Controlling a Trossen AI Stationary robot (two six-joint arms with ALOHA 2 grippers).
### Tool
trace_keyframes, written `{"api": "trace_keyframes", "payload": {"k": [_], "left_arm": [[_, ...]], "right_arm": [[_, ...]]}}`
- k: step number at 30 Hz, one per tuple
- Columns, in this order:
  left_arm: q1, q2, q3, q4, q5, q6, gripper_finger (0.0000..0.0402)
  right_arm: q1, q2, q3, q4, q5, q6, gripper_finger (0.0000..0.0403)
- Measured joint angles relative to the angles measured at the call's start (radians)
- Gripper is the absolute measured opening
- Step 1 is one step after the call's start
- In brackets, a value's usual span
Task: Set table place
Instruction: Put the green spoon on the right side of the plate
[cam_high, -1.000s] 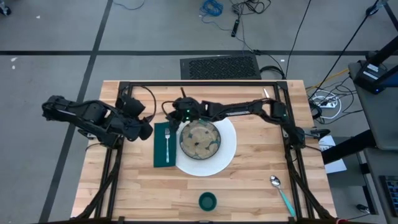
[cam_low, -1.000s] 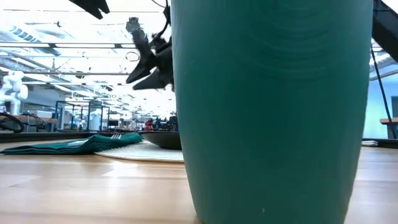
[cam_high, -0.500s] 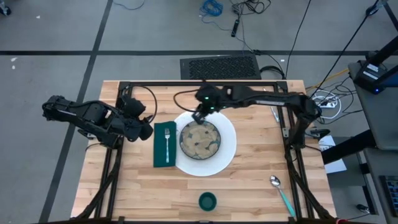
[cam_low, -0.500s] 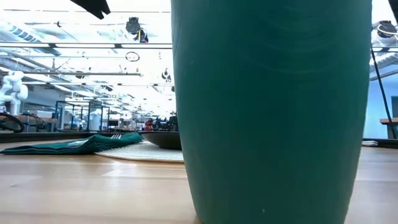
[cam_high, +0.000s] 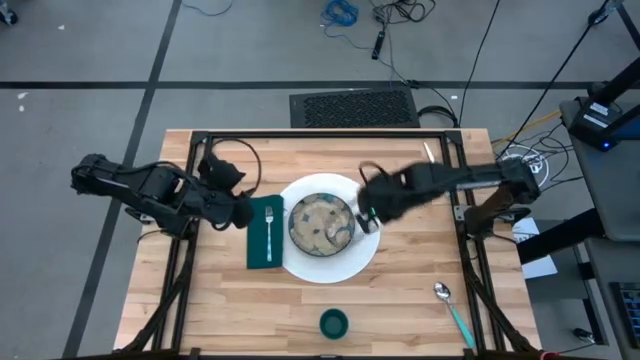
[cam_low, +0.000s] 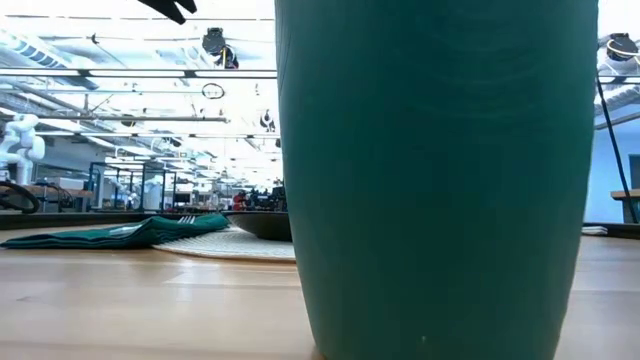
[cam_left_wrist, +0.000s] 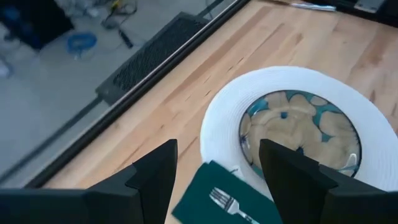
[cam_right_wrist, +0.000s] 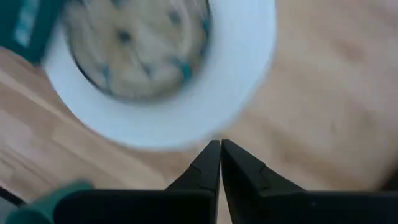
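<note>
Right end effector (cam_high: 366, 216) hangs, in the high view, over the right rim of the white plate (cam_high: 368, 243), with the speckled bowl (cam_high: 320, 224) just to its left at the plate's middle; how its fingers stand cannot be made out from above. Left end effector (cam_high: 243, 213) sits at the left edge of the dark green napkin (cam_high: 259, 232), on which the fork (cam_high: 270, 228) lies lengthwise, napkin and plate touching side by side on the table (cam_high: 410, 280). Well toward the near edge from both end effectors stand the small green cup (cam_high: 333, 323) and, off to the right, the teal-handled spoon (cam_high: 452, 309). From the low view the cup (cam_low: 440, 170) fills most of the picture, and beyond it the napkin (cam_low: 130, 232) lies bunched beside the plate's rim (cam_low: 225, 245); a dark piece of an arm shows at the upper edge. Seen from the left wrist, the left end effector (cam_left_wrist: 217, 168) has its fingers (cam_left_wrist: 155, 177) partly open, and past them lie the fork's tines (cam_left_wrist: 222, 199) on the napkin's corner (cam_left_wrist: 202, 199), the plate (cam_left_wrist: 217, 121) and the bowl (cam_left_wrist: 298, 130). Seen from the right wrist, the right end effector (cam_right_wrist: 220, 149) has its fingers (cam_right_wrist: 208, 163) pressed together with nothing between them, tips over the table just off the plate's rim (cam_right_wrist: 205, 109), with the bowl (cam_right_wrist: 137, 53) blurred farther on.
</note>
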Motion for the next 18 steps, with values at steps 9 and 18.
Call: {"api": "trace_keyframes", "payload": {"k": [9,18], "left_arm": [[0.0,0.051,0.0,0.151,0.009,0.272,0.0212],[0.007,0.128,0.0,0.278,0.027,0.41,0.0212]], "right_arm": [[0.305,-0.007,-0.025,-0.115,-0.181,0.396,0.0],[0.597,-0.067,-0.281,0.111,-0.379,0.724,0.0]]}}
